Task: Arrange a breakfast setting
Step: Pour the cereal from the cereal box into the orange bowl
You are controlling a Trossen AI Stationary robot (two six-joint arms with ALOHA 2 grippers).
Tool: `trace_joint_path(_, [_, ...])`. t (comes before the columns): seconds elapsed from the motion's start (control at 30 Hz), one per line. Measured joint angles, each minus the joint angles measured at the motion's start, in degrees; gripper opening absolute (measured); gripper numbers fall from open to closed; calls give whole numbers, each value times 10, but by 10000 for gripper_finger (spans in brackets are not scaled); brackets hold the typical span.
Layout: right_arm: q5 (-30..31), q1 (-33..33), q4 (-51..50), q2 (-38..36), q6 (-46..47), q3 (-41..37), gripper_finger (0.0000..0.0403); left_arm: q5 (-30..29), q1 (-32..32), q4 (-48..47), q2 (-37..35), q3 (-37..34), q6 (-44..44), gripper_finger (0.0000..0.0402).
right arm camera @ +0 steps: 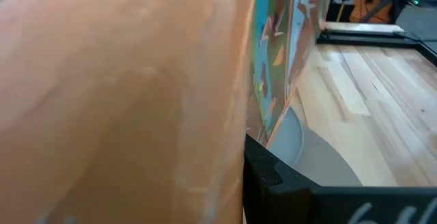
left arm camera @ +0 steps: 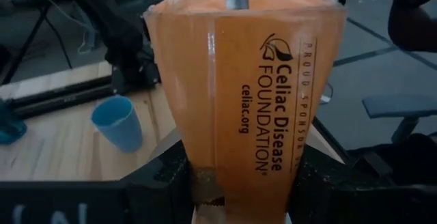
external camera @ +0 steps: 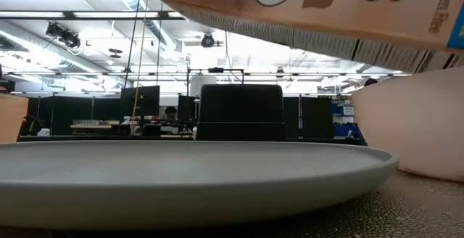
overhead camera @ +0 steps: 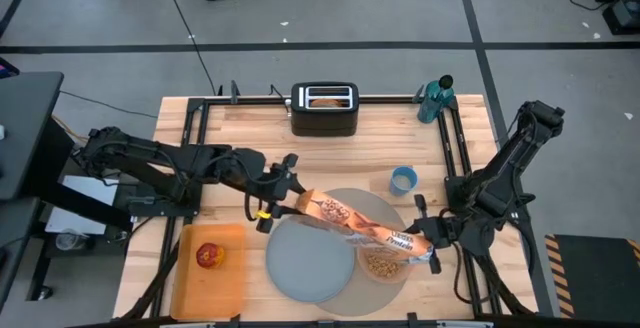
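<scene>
Cereal box [left arm camera: 239, 101] right up front, slung slantwise between both arms for a pour. Going left to right: red apple [overhead camera: 209, 256] parked on the orange board [overhead camera: 225, 288], not yet in the setting. Left gripper [overhead camera: 268, 203] clamped on the box's raised closed end, tipping it. Grey plate [overhead camera: 305, 268] bare on the placemat [overhead camera: 375, 203]. Bagel half [overhead camera: 324, 99] sitting in the toaster [overhead camera: 324, 120] at the back. Pink bowl [overhead camera: 365, 274] beside the plate, cereal pieces [overhead camera: 381, 264] already inside. Right gripper [overhead camera: 428, 246] pinching the low end over the bowl, probably steering the spill. Can't spot a spoon.
</scene>
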Motion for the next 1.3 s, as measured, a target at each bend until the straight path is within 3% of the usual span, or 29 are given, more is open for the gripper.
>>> trace_joint_path(0.4, [11, -1, -9, -7, 15, 1, 8, 9, 6, 18, 3, 33, 42, 172])
trace_joint_path(0.7, [-5, 9, -16, -3, 27, 1, 8, 40, 27, 26, 20, 34, 28, 172])
trace_joint_path(0.8, [33, 15, -20, -2, 47, 0, 8, 53, 34, 32, 23, 34, 25, 172])
trace_joint_path(0.87, [19, 14, 0, 8, 46, 1, 8, 65, 35, 43, 27, 35, 24, 172])
trace_joint_path(1.07, [1, 14, -13, 25, 54, 1, 9, 66, 37, 27, 38, 35, 14, 172])
trace_joint_path(1.17, [36, 17, -41, 28, 72, 0, 9, 60, 37, 14, 44, 34, 11, 172])
trace_joint_path(1.3, [16, 19, -27, 40, 56, 1, 9, 63, 37, 10, 44, 33, 10, 172])
